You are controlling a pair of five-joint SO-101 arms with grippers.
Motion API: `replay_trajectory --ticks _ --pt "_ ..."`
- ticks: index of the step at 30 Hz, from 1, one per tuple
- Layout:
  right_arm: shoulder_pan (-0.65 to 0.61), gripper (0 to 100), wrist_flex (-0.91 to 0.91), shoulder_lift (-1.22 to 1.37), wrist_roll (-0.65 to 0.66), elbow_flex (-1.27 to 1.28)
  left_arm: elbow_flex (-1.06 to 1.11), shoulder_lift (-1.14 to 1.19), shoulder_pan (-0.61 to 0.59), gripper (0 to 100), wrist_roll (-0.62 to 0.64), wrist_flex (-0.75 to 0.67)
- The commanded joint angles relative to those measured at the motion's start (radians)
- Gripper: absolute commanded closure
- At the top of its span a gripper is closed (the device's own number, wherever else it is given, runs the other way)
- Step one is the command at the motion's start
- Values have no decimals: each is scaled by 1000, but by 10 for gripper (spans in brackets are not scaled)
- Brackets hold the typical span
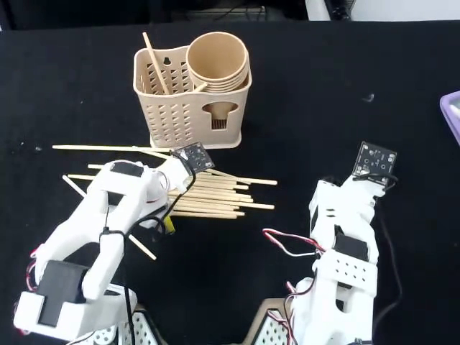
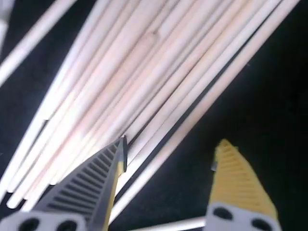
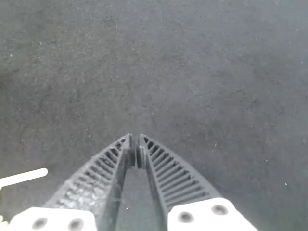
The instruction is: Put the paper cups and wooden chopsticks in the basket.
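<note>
A beige basket stands at the back of the black table with stacked paper cups in one half and a chopstick leaning in the other. A pile of wooden chopsticks lies in front of it. My left gripper hovers low over that pile, open, its grey finger on the sticks and its yellow finger over bare cloth beside them. The chopsticks lie side by side under it. My right gripper is shut on nothing above bare cloth, right of the pile.
Loose chopsticks lie scattered to the left of the pile, some under the left arm. A purple object sits at the table's right edge. One stick end shows beside the right gripper. The right arm rests near the front.
</note>
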Motion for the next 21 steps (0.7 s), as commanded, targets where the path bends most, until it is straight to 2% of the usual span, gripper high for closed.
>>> replay_trajectory --ticks 1,4,10,15,21 --pt "-5 973 -23 -31 9 -8 25 -20 -21 852 3 9" --pt "-5 973 -23 -31 9 -8 19 -20 -21 948 3 9" --pt "-5 973 -23 -31 9 -10 15 -21 -27 964 3 37" --pt "-9 973 -23 -31 9 -10 -125 -21 -76 964 -6 226" --pt "-11 973 -23 -31 9 -12 -265 -21 -94 964 -193 427"
